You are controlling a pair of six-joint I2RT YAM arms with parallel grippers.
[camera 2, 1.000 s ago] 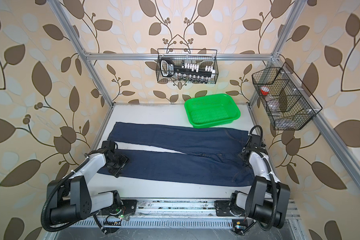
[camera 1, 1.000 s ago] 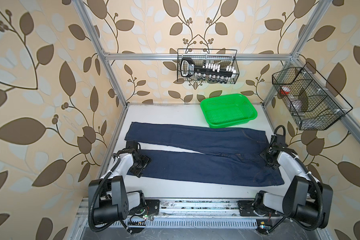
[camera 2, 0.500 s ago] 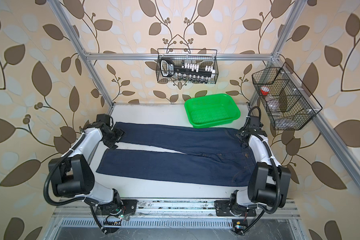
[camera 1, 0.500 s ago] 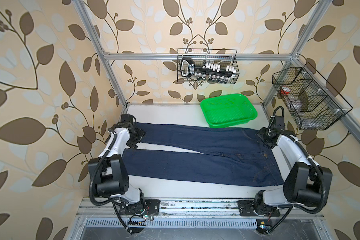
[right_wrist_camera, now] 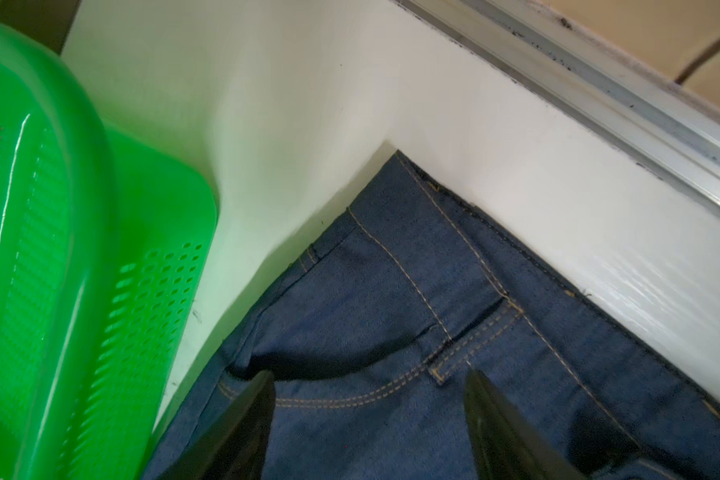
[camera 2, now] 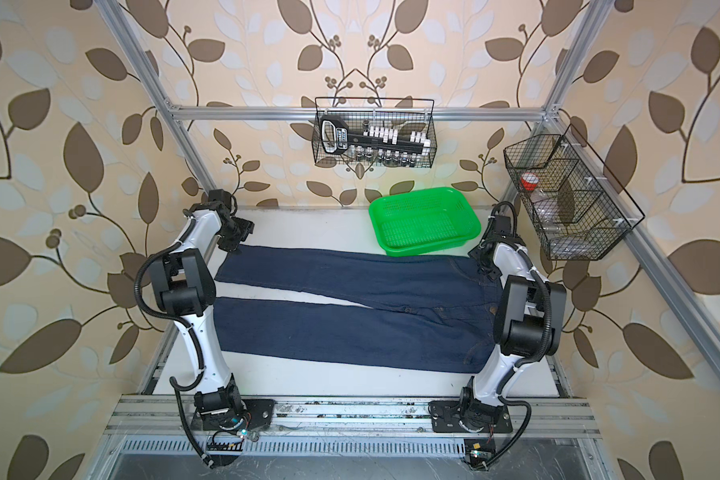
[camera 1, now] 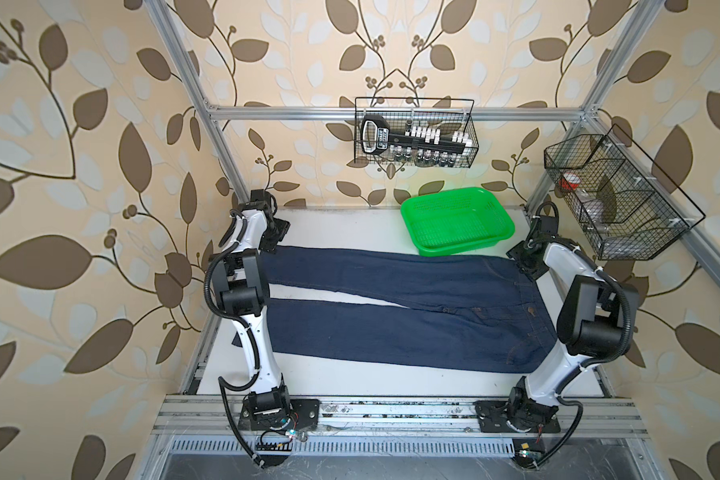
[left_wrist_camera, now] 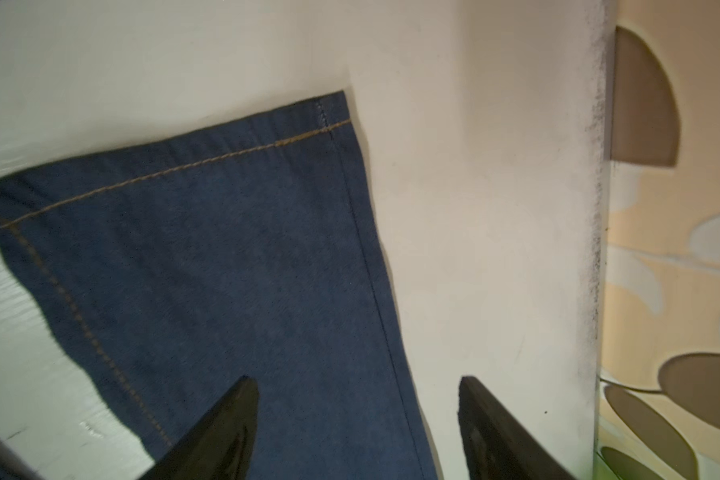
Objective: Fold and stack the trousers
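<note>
My trousers [camera 1: 391, 316] lie flat and unfolded on the white table [camera 1: 350, 376]. In both top views the waist is toward the right and the two legs run out to the left, with a thin wedge of bare table between them. My left claw [camera 1: 274, 237] is out at the far left corner, over the hem of the far leg. In the left wrist view its jaws are spread wide with nothing between them [left_wrist_camera: 356, 386]: one fingertip [left_wrist_camera: 233, 411] is over the denim and the other is over bare table, so they straddle the leg's long edge just short of the tan-stitched hem. My right claw [camera 1: 526, 261] is at the far corner of the waistband, jaws likewise released and holding nothing [right_wrist_camera: 368, 382]. Both its tips are above the denim, one by the front pocket's curved seam and one beside a belt loop [right_wrist_camera: 470, 345]. Neither claw touches the cloth. The green plastic basket [camera 1: 454, 248] sits at the back of the table, just beside the far edge of the trousers near the waist.
</note>
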